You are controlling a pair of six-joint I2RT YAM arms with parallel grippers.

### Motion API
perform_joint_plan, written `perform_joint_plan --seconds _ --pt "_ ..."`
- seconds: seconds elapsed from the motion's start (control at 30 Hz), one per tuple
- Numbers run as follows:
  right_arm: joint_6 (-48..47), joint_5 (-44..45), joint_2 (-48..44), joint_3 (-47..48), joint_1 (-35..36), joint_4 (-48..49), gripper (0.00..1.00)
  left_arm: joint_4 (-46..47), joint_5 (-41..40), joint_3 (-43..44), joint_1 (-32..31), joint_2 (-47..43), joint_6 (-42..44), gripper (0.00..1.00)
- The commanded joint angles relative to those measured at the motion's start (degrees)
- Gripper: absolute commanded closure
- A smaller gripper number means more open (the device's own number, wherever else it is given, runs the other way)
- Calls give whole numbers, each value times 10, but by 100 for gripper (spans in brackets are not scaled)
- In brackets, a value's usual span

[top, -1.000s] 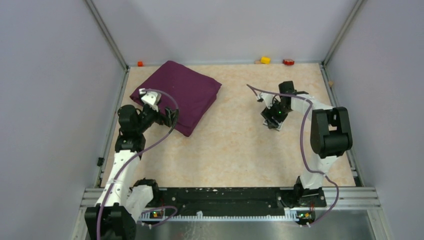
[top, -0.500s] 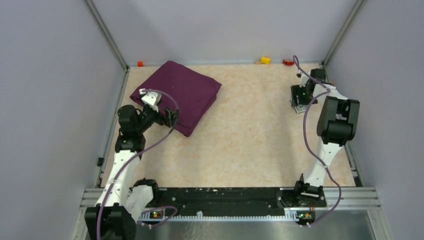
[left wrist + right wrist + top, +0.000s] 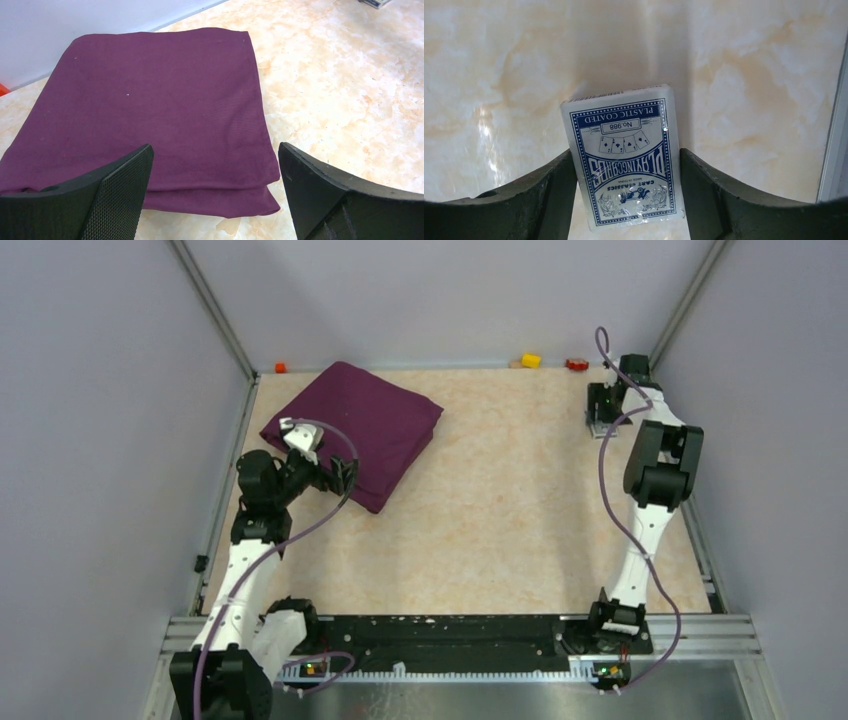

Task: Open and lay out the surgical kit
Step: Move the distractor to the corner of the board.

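Your left gripper [image 3: 214,147] gapes at the limp cloth wrap [image 3: 150,95]; pinch its near corner, probably weighted inside; right gripper [image 3: 626,155] clamps the card packet [image 3: 621,125].

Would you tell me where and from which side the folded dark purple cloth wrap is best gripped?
Probably the top layer at the corner of the dark purple cloth wrap nearest the open left gripper, coming in low from that side. The folded layers show as separate loose edges there; the flat top offers nothing to pinch.
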Motion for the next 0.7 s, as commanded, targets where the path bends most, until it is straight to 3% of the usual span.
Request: perform_joint_plan --seconds 0.0,0.23,0.4,0.53,0.67 --pt "30 42 61 106 2 -40 56 28 11 -4 3 6 -3 1" --pt "52 52 87 145 -7 -52 38 28 14 -5 3 14 -4 1" --pt "38 30 27 56 -11 -12 32 28 17 -4 3 19 -4 1" --pt "10 29 -39 -33 -12 25 20 29 20 -4 3 20 -4 1" --pt "-10 30 -73 -91 -12 35 17 30 23 -4 3 19 -4 1"
